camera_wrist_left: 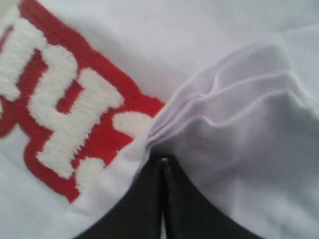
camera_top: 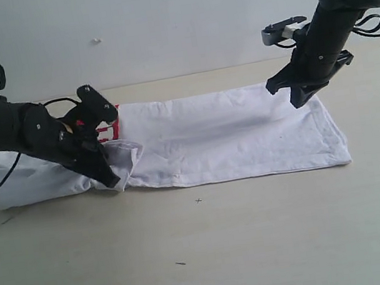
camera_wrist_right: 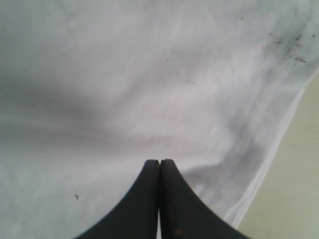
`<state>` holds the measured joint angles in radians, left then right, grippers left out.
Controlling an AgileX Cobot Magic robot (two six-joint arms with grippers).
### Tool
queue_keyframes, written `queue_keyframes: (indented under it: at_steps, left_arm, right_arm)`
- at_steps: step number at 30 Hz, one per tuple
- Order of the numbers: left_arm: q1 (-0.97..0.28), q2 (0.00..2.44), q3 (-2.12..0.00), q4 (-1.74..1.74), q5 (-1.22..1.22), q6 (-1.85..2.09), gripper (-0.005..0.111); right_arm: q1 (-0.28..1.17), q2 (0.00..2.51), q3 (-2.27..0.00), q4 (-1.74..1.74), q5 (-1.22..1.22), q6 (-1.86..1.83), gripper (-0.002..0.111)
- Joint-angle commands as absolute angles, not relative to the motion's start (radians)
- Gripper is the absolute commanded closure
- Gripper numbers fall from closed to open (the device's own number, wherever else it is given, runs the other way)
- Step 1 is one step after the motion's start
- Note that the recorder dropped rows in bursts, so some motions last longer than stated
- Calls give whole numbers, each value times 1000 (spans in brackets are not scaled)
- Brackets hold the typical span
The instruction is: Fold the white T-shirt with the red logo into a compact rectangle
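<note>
White cotton T-shirt (camera_top: 232,136) lies flat on the pale beige tabletop (camera_top: 229,252), folded to a long narrow band. Long axis runs L-R across the exterior view, roughly parallel to the table's far edge. Chest end w/ the red-outlined fuzzy white letter logo (camera_top: 108,130) sits at the left; the stitched hem end is at the right, its corner near the front-right of the band. Only a short bit of logo shows in ext view, just behind the left gripper (camera_top: 111,177). Left wrist cam shows the letters (camera_wrist_left: 65,114) close up, strip running diagonally past the tips. Left gripper (camera_wrist_left: 162,159): jaws closed, a bunch of pleated shirt layers (camera_wrist_left: 239,74) converges right at the tips, so it's pinching a fold of the shirt. In ext view that fold stands up a bit off the band's front edge. Right gripper (camera_top: 302,99) is over the shirt's right third, near the far edge. Right gripper (camera_wrist_right: 159,162): jaws pressed together, nothing between them, smooth cloth (camera_wrist_right: 124,74) below w/ a few dark specks. Can't tell if the tips touch the fabric. Hem seam runs beside bare table (camera_wrist_right: 299,174).
</note>
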<state>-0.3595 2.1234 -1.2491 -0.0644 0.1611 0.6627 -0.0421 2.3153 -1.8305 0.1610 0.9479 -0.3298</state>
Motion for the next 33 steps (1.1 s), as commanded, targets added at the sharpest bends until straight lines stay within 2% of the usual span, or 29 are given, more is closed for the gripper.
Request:
queue_keyframes:
  at_steps: [1, 12, 14, 17, 19, 23, 27, 33]
  left_arm:
    - [-358, 2123, -1310, -67, 82, 650, 107]
    - [-358, 2120, -1366, -67, 128, 646, 106]
    - [-358, 2106, -1366, -67, 177, 621, 99]
    - [-342, 2078, -1371, -67, 265, 600, 81]
    - [-316, 2056, -1378, -67, 311, 564, 77]
    - [-219, 2025, -1378, -67, 360, 409, 84]
    - [-113, 2055, -1362, -67, 476, 365, 101]
    - [-99, 2161, -1341, -64, 511, 365, 102]
  right_arm:
    - [-47, 2305, -1832, 158, 935, -340, 108]
    - [-47, 2305, -1832, 156, 924, -340, 108]
    - [-47, 2305, -1832, 156, 924, -340, 108]
    - [-47, 2305, -1832, 156, 926, -355, 108]
    - [-47, 2305, -1832, 156, 930, -355, 108]
    - [-47, 2305, -1832, 158, 951, -355, 108]
    - [-47, 2305, -1832, 184, 941, -355, 108]
    - [-47, 2305, -1832, 201, 966, -357, 108]
